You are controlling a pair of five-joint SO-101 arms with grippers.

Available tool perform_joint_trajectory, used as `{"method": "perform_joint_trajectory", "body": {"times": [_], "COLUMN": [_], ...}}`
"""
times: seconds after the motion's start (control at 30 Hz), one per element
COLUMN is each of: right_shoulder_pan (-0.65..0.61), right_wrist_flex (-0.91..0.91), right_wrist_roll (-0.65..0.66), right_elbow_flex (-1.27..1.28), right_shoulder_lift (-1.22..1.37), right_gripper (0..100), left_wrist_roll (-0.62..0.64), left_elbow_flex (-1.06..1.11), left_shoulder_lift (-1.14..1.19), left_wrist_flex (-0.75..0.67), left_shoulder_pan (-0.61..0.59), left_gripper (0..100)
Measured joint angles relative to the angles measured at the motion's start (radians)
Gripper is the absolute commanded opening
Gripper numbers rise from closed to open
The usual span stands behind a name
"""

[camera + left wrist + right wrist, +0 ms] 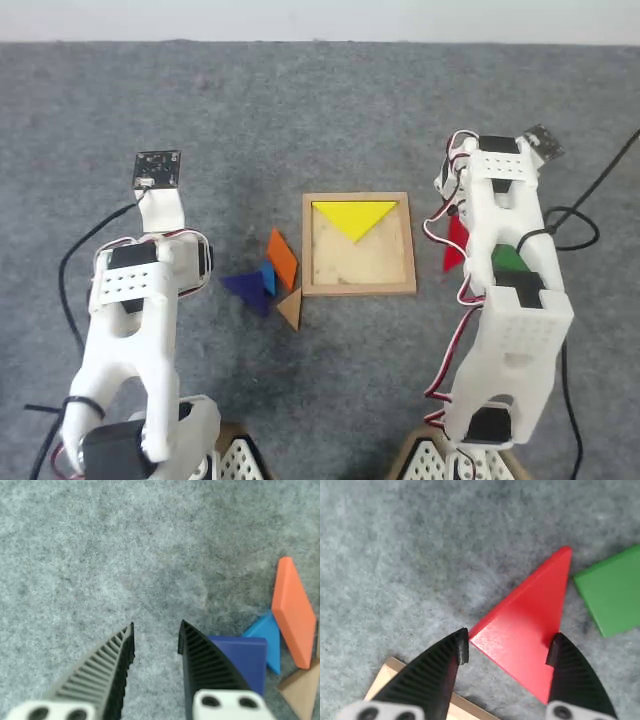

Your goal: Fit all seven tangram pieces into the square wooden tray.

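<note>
The square wooden tray (408, 243) lies mid-table with a yellow triangle (354, 217) in its far part. Left of it sit an orange parallelogram (282, 257), a small blue triangle (268, 278), a dark blue triangle (245, 289) and a tan triangle (291, 308). A red triangle (455, 243) and a green square (508, 259) lie right of the tray. My right gripper (509, 644) is open and straddles the red triangle (527, 625). My left gripper (156, 628) is open over bare mat, with the dark blue triangle (247, 660) just beside its black finger.
Grey felt covers the table. In the right wrist view a corner of the tray (382, 682) lies close to one finger, and the green square (615, 590) sits just past the red triangle. Cables trail beside both arms.
</note>
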Motion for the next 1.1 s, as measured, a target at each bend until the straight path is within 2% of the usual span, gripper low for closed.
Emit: {"method": "perform_joint_trajectory", "body": {"times": [0.4, 0.9, 1.1], "right_shoulder_pan": [-0.002, 0.049, 0.060], "right_wrist_flex": [0.035, 0.129, 0.138], "right_wrist_roll": [-0.002, 0.087, 0.109], "right_elbow_flex": [-0.020, -0.021, -0.017], "right_shoulder_lift": [0.031, 0.064, 0.064], "right_gripper": [25.2, 24.6, 10.4], "left_wrist_roll": [0.000, 0.000, 0.000], "left_elbow_flex": [0.000, 0.000, 0.000], "left_shoulder_lift": [0.000, 0.000, 0.000], "left_wrist_flex": [0.000, 0.000, 0.000], "left_shoulder_pan": [0.000, 0.000, 0.000], "left_gripper": [14, 14, 14]}}
